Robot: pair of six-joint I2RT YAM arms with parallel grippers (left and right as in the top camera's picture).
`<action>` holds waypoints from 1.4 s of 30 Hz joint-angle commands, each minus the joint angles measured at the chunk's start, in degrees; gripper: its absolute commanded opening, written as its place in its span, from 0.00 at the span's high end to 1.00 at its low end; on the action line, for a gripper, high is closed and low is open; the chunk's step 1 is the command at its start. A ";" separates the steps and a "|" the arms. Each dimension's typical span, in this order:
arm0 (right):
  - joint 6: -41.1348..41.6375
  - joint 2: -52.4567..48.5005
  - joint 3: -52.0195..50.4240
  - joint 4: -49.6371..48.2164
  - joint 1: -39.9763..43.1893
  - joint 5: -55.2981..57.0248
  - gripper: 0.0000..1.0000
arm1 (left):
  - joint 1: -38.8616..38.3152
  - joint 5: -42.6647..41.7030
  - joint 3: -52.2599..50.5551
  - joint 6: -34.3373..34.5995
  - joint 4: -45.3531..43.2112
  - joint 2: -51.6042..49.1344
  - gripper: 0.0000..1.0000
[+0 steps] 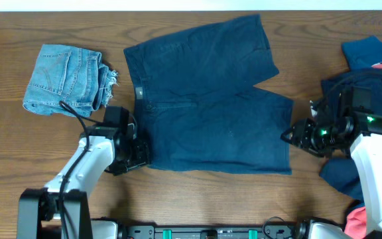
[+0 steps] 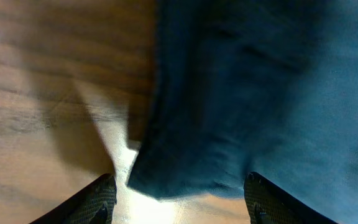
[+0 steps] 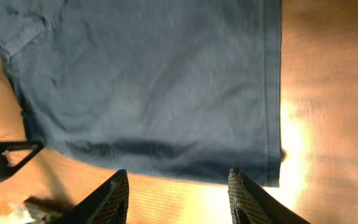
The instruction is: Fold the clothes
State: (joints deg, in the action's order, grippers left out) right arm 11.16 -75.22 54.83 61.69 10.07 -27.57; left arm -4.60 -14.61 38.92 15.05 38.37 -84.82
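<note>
The big shorts (image 1: 211,106) are plain dark blue, the frayed jean shorts (image 1: 65,78) are light blue, and the surface (image 1: 18,149) is brown with wood lines.

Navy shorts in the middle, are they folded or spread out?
Spread out: the navy shorts lie flat, both legs showing side by side.

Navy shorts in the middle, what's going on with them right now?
The navy shorts lie spread flat on the table, not yet folded. The left gripper sits at their waistband corner, fingers open with the fabric corner between them. The right gripper is at the leg hem, also open, just short of the cloth. Denim shorts lie folded at the left.
</note>
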 commanded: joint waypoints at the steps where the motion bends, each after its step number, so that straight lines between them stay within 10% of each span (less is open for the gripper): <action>1: 3.17 0.46 0.46 2.99 0.37 1.79 0.47 | 0.09 2.21 -1.25 4.39 -1.01 -2.71 0.36; 10: 11.13 0.33 -12.28 0.46 0.37 6.32 0.38 | 0.09 2.16 -1.11 7.78 -5.70 -6.38 0.85; 18: 16.63 0.33 -24.41 -13.51 0.37 4.31 0.27 | 0.09 2.14 -0.72 7.72 -1.53 -6.38 0.94; 32: 13.29 0.42 -26.47 -30.14 0.37 -2.23 0.99 | 0.11 1.79 5.14 7.32 7.78 -4.92 0.94; 42: 11.85 5.53 -3.80 -1.99 0.37 8.81 0.99 | 0.11 1.84 7.74 8.26 21.77 8.28 0.94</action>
State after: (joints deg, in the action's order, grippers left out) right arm 24.25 -72.31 43.09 55.81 10.11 -24.51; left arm -4.60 -13.74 45.78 22.57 57.21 -80.90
